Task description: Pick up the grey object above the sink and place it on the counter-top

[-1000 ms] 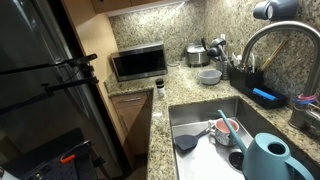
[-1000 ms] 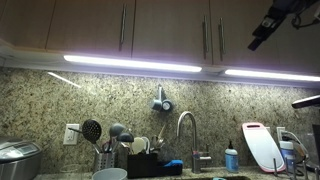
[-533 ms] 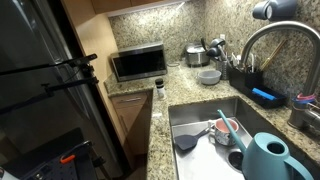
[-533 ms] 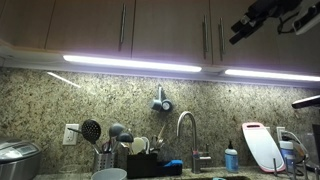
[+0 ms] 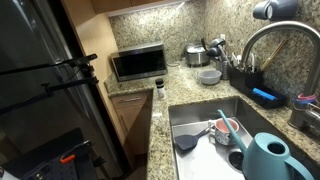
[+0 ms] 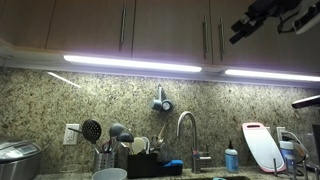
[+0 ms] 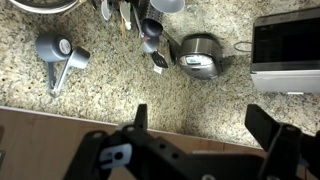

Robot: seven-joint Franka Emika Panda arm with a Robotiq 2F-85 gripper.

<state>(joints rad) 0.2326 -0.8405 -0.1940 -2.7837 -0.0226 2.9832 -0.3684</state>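
Observation:
The grey object [image 6: 160, 101] hangs on the granite backsplash above the sink; it also shows as a dark rounded lump [image 5: 272, 10] over the faucet and lies at the upper left of the wrist view [image 7: 56, 50]. My gripper [image 6: 241, 30] is high up by the cabinets, far above and to the side of the grey object, open and empty. In the wrist view its two dark fingers [image 7: 268, 125] stand wide apart over bare granite, the gripper [image 7: 205, 125] holding nothing. The steel sink [image 5: 200, 112] sits in the speckled counter-top [image 5: 185, 82].
A teal watering can [image 5: 270, 156], a dark utensil [image 5: 185, 142] and dishes lie in the sink. A curved faucet [image 6: 185, 130], a dish rack [image 5: 250, 78], a pale bowl [image 5: 209, 76], a rice cooker [image 5: 195, 55] and a microwave [image 5: 138, 63] stand on the counter. Cabinets [image 6: 120, 25] hang overhead.
A second ago my gripper stood further right under the cabinets; it moved left toward the middle, then held still over the last half second. Nothing else moved.

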